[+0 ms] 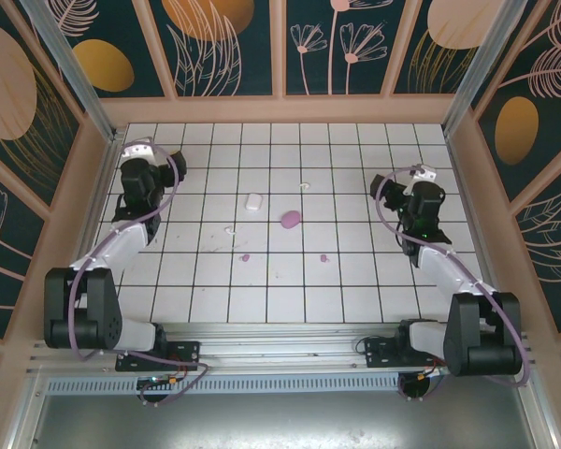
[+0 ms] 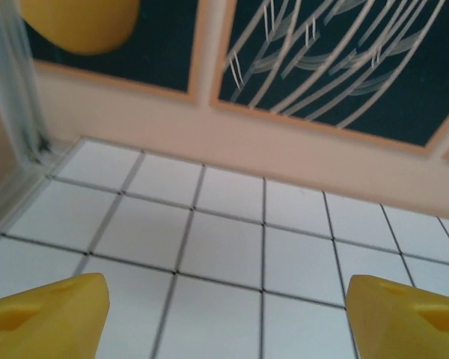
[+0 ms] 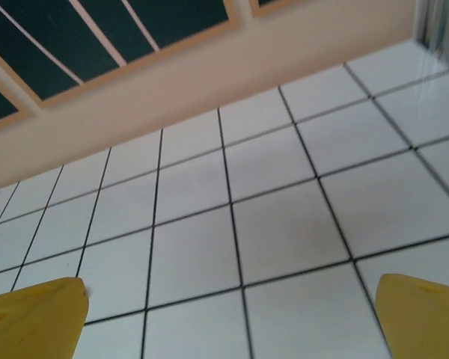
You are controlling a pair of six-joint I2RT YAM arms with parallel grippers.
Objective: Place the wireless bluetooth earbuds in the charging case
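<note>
Four tiny earbuds lie loose on the white tiled floor: a white earbud (image 1: 305,186) at the back, another white earbud (image 1: 230,230) to the left, and two pale purple earbuds (image 1: 245,257) (image 1: 324,257) nearer the front. Between them sit a white charging case (image 1: 253,200) and a purple charging case (image 1: 290,219). My left gripper (image 1: 148,152) (image 2: 228,314) hovers at the far left, open, its yellow fingers (image 2: 52,314) wide apart over bare tiles. At the right, my right gripper (image 1: 417,180) (image 3: 232,321) is also open with nothing between its fingers (image 3: 37,318).
Peach wooden walls (image 1: 280,110) with dark floral panels enclose the tiled floor on three sides. A metal post (image 1: 70,65) rises at the back left corner and another (image 1: 486,56) at the back right. An aluminium rail (image 1: 280,332) runs along the near edge.
</note>
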